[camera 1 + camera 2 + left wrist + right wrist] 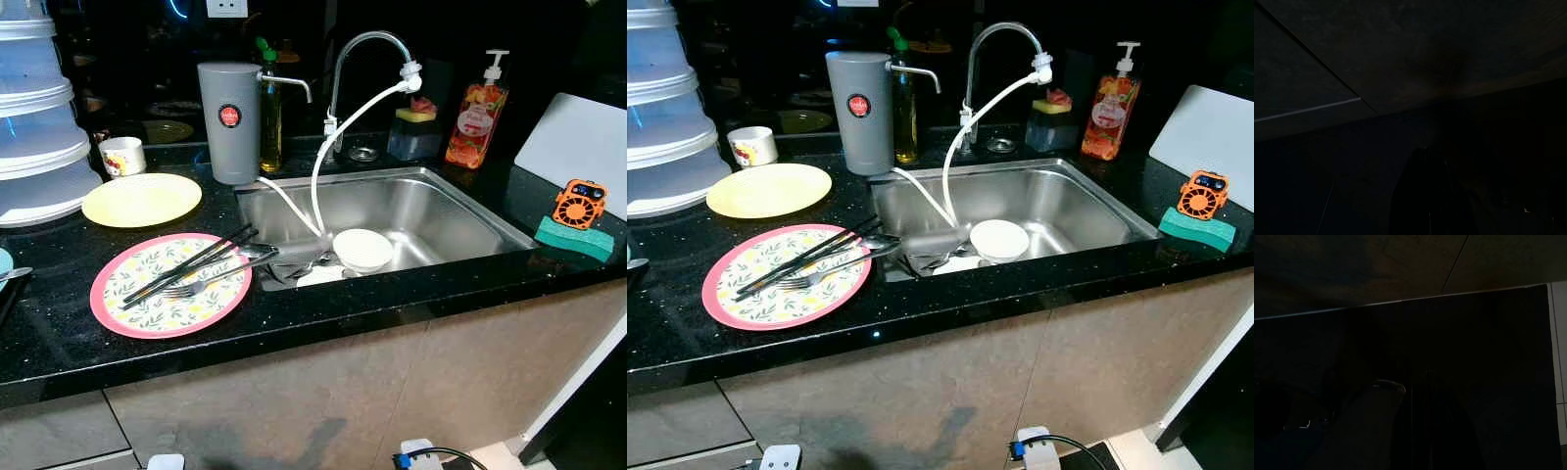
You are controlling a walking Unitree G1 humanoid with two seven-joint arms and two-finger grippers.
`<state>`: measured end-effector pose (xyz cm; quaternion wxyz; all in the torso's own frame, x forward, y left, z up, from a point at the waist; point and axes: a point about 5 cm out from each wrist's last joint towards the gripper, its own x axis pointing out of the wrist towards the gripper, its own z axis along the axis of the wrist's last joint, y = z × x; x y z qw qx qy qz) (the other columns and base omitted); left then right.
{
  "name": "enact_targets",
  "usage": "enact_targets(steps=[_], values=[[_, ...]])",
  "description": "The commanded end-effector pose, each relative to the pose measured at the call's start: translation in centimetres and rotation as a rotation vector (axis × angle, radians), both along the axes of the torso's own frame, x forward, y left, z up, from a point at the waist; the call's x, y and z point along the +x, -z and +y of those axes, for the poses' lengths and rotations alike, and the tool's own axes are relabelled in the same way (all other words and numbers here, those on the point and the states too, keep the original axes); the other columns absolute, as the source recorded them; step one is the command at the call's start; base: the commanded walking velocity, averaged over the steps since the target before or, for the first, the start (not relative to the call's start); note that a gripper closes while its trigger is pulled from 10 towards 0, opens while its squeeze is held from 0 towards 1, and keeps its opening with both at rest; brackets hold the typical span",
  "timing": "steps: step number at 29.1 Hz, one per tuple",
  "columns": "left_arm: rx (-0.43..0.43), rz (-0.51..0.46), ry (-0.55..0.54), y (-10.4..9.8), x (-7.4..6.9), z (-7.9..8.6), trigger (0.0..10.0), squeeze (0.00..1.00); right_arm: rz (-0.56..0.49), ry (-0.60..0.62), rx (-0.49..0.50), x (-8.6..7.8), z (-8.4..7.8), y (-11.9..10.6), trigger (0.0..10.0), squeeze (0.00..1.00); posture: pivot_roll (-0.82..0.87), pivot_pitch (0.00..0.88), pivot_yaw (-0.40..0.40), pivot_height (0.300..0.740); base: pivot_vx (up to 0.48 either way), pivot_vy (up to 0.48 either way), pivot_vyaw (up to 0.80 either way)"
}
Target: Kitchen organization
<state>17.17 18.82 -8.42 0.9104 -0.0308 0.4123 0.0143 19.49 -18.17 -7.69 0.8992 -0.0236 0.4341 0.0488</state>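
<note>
A pink-rimmed floral plate (171,289) lies on the black counter in front of me on the left, carrying black chopsticks (191,262) and a fork (211,284). Behind it sits a plain yellow plate (142,199). In the steel sink (446,211) a white bowl (362,249) rests beside some cutlery (299,262). Both arms hang low in shadow: my left gripper (1427,161) and my right gripper (1422,387) are only dim shapes in the very dark wrist views.
A grey filter canister (228,122) with a white hose, an oil bottle (269,113) and a faucet (367,44) stand behind the sink. A soap bottle (477,116), white board (578,147), orange fan (579,204) and green sponge (573,238) are on the right. Stacked white covers (34,127) and a cup (121,155) are on the left.
</note>
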Motion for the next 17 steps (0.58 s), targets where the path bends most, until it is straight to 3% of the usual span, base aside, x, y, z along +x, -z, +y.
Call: enact_targets(steps=[1, 17], values=[[0.002, 0.014, 0.013, 0.1, -0.1, -0.1, 10.0, 0.00, 0.018, 0.011, 0.008, -0.4, -0.1, 0.2, 10.0, 0.00, 0.00, 0.000, -0.009, 0.740, 0.000, 0.000, 0.00], [0.000, 0.020, 0.026, 0.0, 0.6, -1.4, 10.0, 0.00, 0.031, 0.011, 0.008, -0.7, -0.2, 0.4, 10.0, 0.00, 0.00, 0.000, -0.004, 0.740, 0.000, 0.000, 0.00]])
